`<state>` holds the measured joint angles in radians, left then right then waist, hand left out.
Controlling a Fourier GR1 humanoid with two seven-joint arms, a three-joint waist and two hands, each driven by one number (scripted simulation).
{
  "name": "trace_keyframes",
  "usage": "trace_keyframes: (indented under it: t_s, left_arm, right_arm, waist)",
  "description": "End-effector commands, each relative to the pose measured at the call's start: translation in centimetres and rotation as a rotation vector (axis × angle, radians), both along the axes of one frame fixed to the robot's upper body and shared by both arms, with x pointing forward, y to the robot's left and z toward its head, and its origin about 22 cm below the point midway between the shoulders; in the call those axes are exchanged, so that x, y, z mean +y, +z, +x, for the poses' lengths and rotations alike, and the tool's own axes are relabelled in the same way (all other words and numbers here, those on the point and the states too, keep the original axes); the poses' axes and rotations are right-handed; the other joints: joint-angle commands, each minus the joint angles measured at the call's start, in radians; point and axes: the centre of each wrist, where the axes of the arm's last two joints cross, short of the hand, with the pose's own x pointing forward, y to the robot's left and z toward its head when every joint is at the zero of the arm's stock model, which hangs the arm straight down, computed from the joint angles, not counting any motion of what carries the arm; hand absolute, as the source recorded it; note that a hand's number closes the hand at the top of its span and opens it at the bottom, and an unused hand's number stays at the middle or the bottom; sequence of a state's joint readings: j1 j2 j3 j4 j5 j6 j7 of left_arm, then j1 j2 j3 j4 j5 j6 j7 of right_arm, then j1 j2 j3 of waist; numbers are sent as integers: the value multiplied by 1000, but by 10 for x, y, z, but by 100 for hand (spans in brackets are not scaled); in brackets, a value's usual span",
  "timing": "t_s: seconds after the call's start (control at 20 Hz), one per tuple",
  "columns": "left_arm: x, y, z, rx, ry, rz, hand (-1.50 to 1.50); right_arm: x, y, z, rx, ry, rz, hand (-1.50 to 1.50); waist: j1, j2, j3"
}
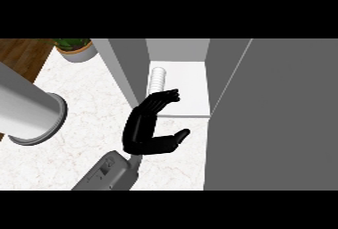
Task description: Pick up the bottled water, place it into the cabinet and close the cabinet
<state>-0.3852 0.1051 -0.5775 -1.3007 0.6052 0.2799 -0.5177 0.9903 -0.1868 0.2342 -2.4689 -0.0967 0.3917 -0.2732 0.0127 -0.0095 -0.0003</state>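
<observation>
Provisionally logged as the handover between placing and closing. Found the white ribbed plastic water bottle [157,78] inside the open white-lined grey cabinet [188,96], on its pale floor, close against the left inner wall and toward the back. Could not settle upright versus lying from this steep angle.

Noted the black left hand [142,134] at the cabinet mouth, on a grey forearm [109,172] entering at the lower edge over the white marble table [86,107]. Recorded the fingers [158,103] and thumb as spread in a wide C facing rightward, gripping nothing. Placed the fingertips just below the bottle in view, contact not determinable. Saw no right hand.

Took the broad grey panel [284,112] filling the right side for the open cabinet door. Could not tell wall from second door for the narrower grey slab [125,76] left of the opening. Also noted a large pale grey cylinder [30,112] with a rimmed end at the left edge, identity unclear, and a green plant in a pale round pot [76,47] at the far corner.

Judged pick and place as done, closing as not yet done. Judged the next move to call for backing the hand clear of the opening without nudging the bottle, then laying flat fingers on the door's outer face and sweeping it across the mouth. Flagged reach as the concern, with the door on the side opposite the working arm.
</observation>
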Motion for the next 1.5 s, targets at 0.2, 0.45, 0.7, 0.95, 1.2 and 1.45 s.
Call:
trace_keyframes:
  t_s: [0.2, 0.45, 0.7, 0.95, 1.2, 1.45]
  left_arm:
    - [53, 2, -54, 35, 25, -9, 150]
    - [87, 5, -66, 32, 85, -10, -150]
    - [114, 6, -85, 43, 139, -39, -150]
    - [142, 16, -94, 60, 147, -87, -150]
    - [165, 21, -108, 67, 173, -85, -150]
    - [182, 26, -116, 61, 154, -91, -150]
  right_arm:
    - [0, 32, -7, -5, 251, -161, 150]
    - [8, 46, -7, -76, 409, -205, 150]
    - [20, 56, -7, -95, 440, -190, 150]
    - [35, 52, -7, -46, 621, -178, 150]
    - [42, 58, -4, -79, 681, -198, 150]
    - [51, 52, -3, -60, 735, -155, 150]
  waist:
    - [3, -2, -1]
    - [-8, -6, -2]
    - [0, -1, -4]
    - [11, -4, -7]
    - [20, -13, -11]
    - [39, -8, -15]
